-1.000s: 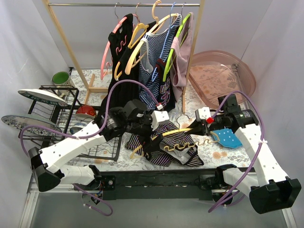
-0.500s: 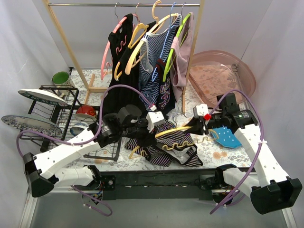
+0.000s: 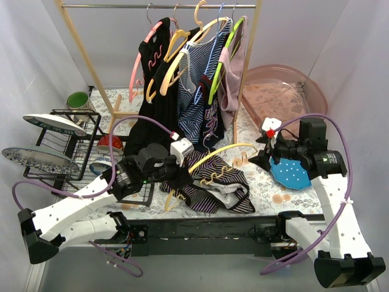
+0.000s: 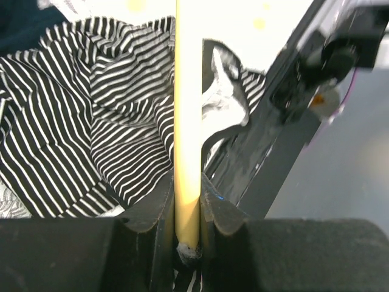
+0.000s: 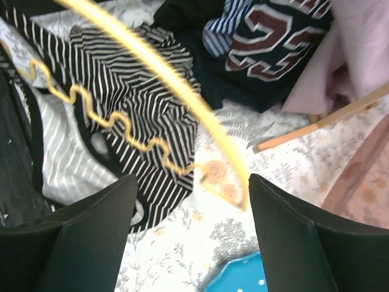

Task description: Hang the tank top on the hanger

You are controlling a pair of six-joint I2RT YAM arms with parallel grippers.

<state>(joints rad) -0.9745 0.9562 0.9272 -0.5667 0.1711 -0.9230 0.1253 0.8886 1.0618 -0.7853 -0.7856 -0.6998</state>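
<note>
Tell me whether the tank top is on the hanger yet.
Partly: one strap is on. The tank top lies crumpled on the table, with the hanger through one strap, its wavy bar and one tip bare.

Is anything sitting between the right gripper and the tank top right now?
Only the hanger: its free end lies between the open right gripper and the tank top. The left gripper clamps its other end. Nothing else visible.
</note>
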